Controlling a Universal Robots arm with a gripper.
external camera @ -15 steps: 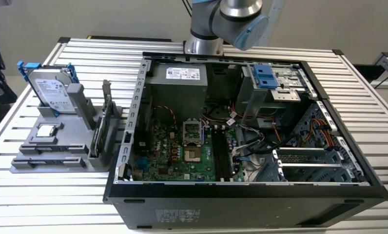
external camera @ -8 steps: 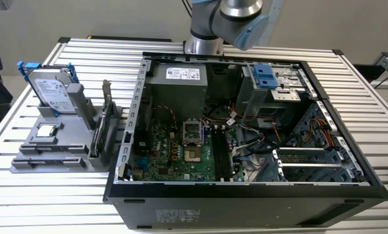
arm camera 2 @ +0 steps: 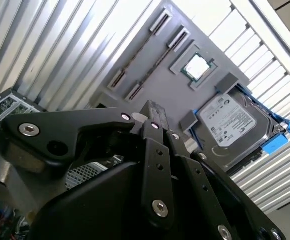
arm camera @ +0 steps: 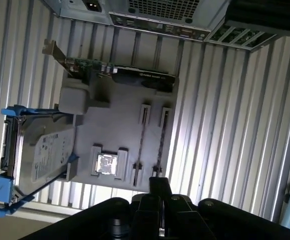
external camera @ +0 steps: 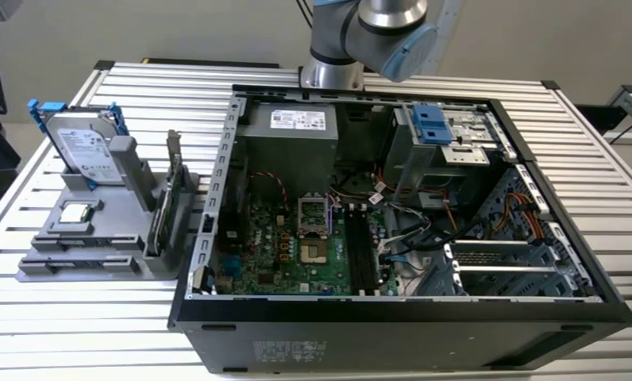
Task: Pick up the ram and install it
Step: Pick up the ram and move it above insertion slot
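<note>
The drive [external camera: 83,147] stands in the gray holder [external camera: 94,271] on the desk [external camera: 40,325], off to one side of the hand [arm camera: 159,183] and lower than it. The chip [external camera: 78,213] lies flat in the holder, closer under the hand. The hand hangs over the holder, and its fingers [arm camera: 154,188] look pressed together with nothing between them.

The ram [arm camera: 141,142] reads as a thin dark stick standing on edge in a long groove of the holder. It sits ahead of the fingertips and below them, clear of the hand. A like strip [arm camera: 160,142] stands just beside it. The card [external camera: 174,198] stands on edge farther from the hand than the ram. The case [external camera: 401,329] lies beyond the card, its board [external camera: 284,258] and black slots [external camera: 360,254] well apart from the hand.

The ram is judged light, stiff and thin, yet fragile. It would not sag in a grip, but twisting could crack it, and its smooth flat faces may slip under a loose pinch. The contact edge seated in the groove is best left untouched. The free long edge facing the hand looks the place to hold, near its middle, with one finger on each flat face so the stick stays level.
</note>
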